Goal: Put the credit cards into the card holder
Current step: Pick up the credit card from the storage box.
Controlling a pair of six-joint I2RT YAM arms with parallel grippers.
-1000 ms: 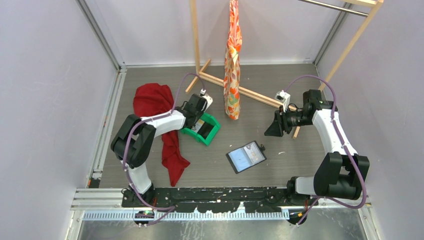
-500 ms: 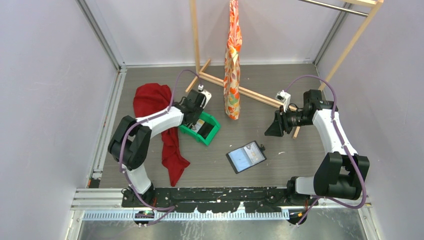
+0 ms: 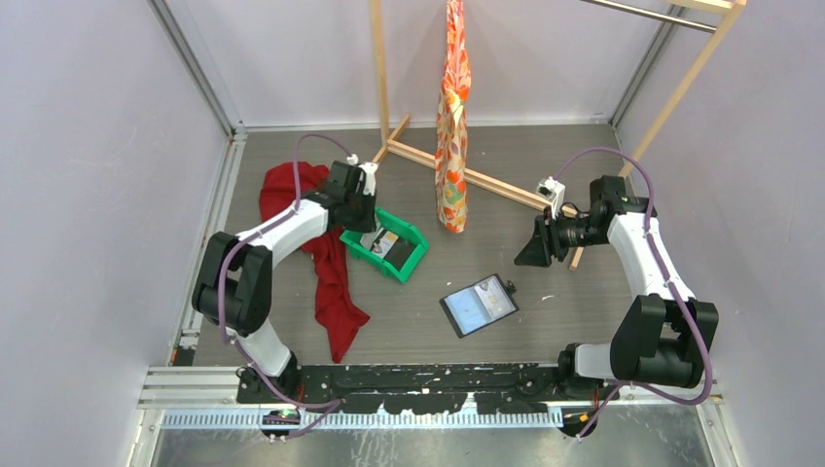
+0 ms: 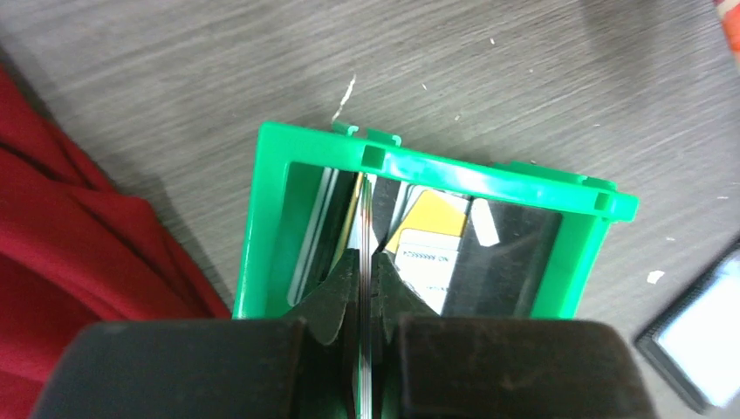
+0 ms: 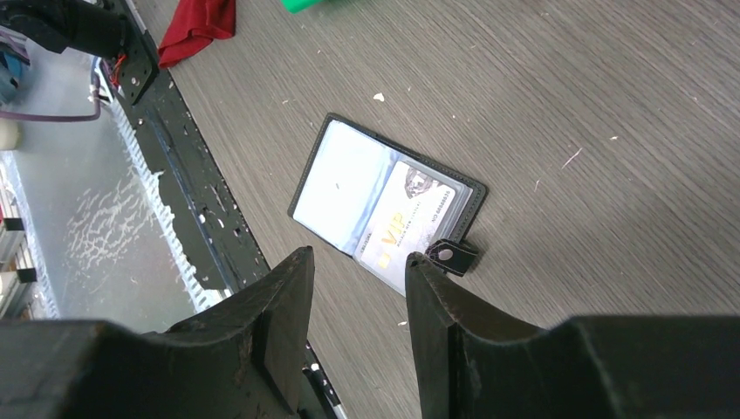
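Now the left fingers (image 4: 359, 275) are pinching a few cards together by their edges, closed tight on them, and are holding them upright over the green tray (image 4: 454, 175), probably because a thin card is easier to lift this way. Other cards (image 4: 428, 253) are lying in the tray. The holder (image 5: 384, 205) is lying open on the bench (image 3: 584, 321), well apart, with its pockets facing up to take a card. The right fingers (image 3: 533, 251) are hovering above it, half open and empty, perhaps waiting to steady it.
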